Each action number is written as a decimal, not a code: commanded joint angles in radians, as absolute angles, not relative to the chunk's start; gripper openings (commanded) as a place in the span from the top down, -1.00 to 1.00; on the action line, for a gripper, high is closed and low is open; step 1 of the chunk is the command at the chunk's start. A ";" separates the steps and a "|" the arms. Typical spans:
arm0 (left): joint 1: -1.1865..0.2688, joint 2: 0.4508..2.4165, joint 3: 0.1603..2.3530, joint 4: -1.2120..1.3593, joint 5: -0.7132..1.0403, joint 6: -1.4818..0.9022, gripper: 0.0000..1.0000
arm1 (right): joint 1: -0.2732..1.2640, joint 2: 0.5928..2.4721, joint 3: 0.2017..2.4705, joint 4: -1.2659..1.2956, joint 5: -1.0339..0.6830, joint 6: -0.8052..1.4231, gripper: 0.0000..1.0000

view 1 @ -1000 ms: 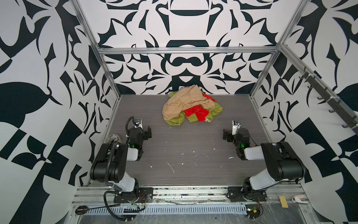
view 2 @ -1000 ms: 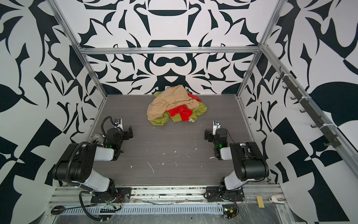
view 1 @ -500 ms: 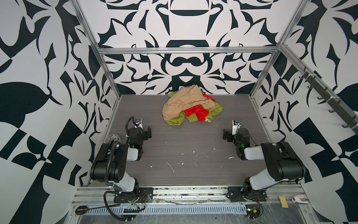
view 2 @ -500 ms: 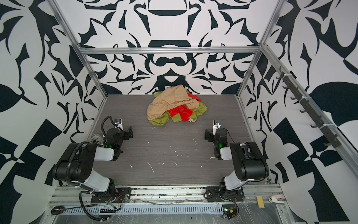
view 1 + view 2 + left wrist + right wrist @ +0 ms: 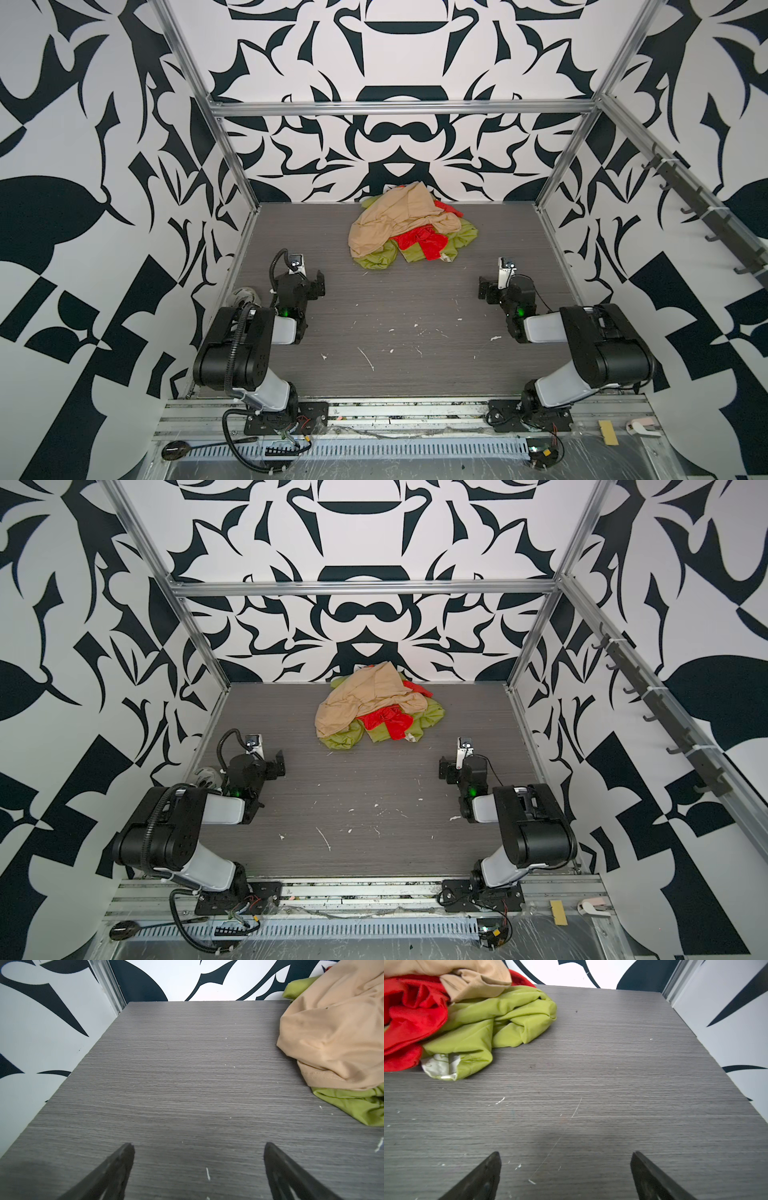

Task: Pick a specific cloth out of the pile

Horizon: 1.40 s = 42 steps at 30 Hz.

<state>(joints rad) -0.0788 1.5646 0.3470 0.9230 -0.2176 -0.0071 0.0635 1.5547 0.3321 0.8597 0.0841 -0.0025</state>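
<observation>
- The red cloth (image 5: 420,243) lies within the pile (image 5: 409,232), under the tan cloth (image 5: 395,220) and over the green cloth (image 5: 463,239).
- It looks soft, light and limp, so pulling it will probably drag its neighbours.
- Best hold, I judge, is the bunched red fold showing on the pile's arm-facing side, clear of the tan.
- The left gripper (image 5: 198,1144) and right gripper (image 5: 565,1153) stand wide open and empty, well short of the pile.
</observation>
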 commanded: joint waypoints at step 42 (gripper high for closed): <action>-0.299 1.352 0.812 0.137 0.067 -0.418 -0.99 | 0.314 1.276 0.730 0.145 0.060 0.437 -0.97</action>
<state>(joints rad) -0.2909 1.3037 0.7712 0.1562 -0.0067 -0.3893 0.3054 1.2598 0.6571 0.1555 0.0959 0.4137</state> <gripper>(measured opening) 0.994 0.989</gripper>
